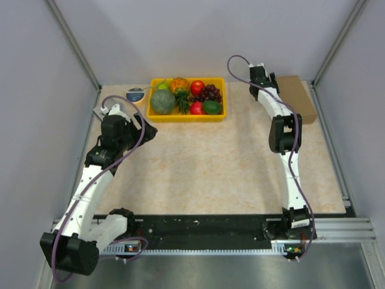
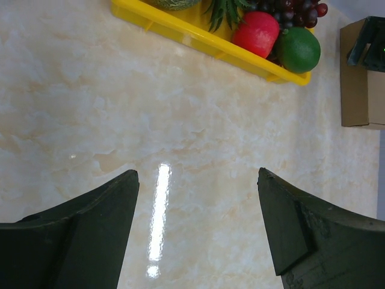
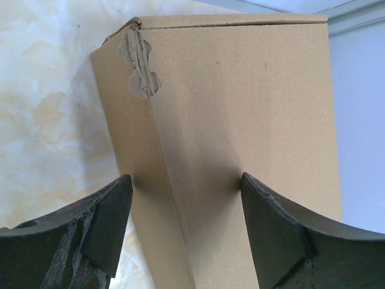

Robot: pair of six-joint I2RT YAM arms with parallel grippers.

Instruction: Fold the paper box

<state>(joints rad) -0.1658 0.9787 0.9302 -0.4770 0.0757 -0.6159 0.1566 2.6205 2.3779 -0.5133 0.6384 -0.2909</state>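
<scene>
The paper box (image 1: 299, 101) is a closed, shallow brown cardboard box lying at the back right corner of the table. In the right wrist view it (image 3: 240, 108) fills the frame, with a torn patch at its far left corner. My right gripper (image 1: 264, 77) is open at the box's far left end. Its jaws (image 3: 186, 183) straddle the box's left top edge, close to the cardboard and holding nothing. My left gripper (image 1: 144, 129) is open and empty above bare table at the left (image 2: 198, 177). The box also shows at the right edge of the left wrist view (image 2: 361, 78).
A yellow tray (image 1: 186, 118) of fruit stands at the back middle and shows in the left wrist view (image 2: 180, 33). A small round blue-and-grey item (image 1: 135, 94) lies left of it. Grey walls close in the left, back and right. A metal rail (image 1: 337, 229) runs along the near edge.
</scene>
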